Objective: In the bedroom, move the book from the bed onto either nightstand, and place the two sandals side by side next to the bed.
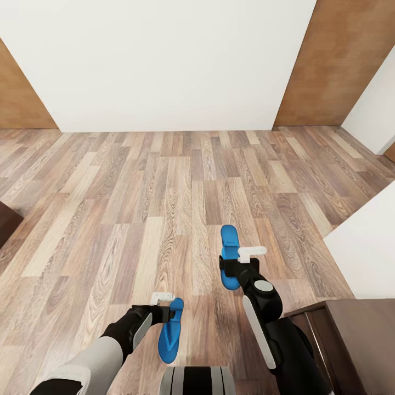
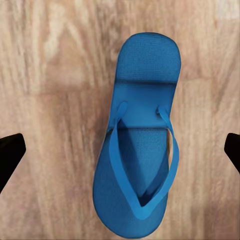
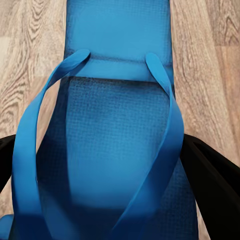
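At the far left edge a dark brown corner [image 1: 6, 220] of some furniture pokes in over the wood-plank floor [image 1: 137, 186]. Nearer, the left arm reaches in from the near left, and its left tool [image 1: 176, 314] hangs over the left sandal [image 1: 171, 331], a bright blue one lying flat on the floor just ahead of the robot's trunk. From the left wrist that sandal [image 2: 139, 145] lies whole on the planks, strap up, with the two dark fingertips [image 2: 10, 155] far apart on either side of it and clear of it: the tool is wide open and has hold of nothing.

Right of it and a little farther off is the right sandal [image 1: 229, 257], held up off the floor, apart from the first. The right tool [image 1: 237, 270] sits down over its near end. In the right wrist view the blue sole [image 3: 120, 150] runs between the black fingers [image 3: 212, 185], which press at its edges, so this tool is closed onto the right sandal.

At the near right stands a dark brown nightstand [image 1: 356, 345], with a white wall [image 1: 367, 247] behind it.
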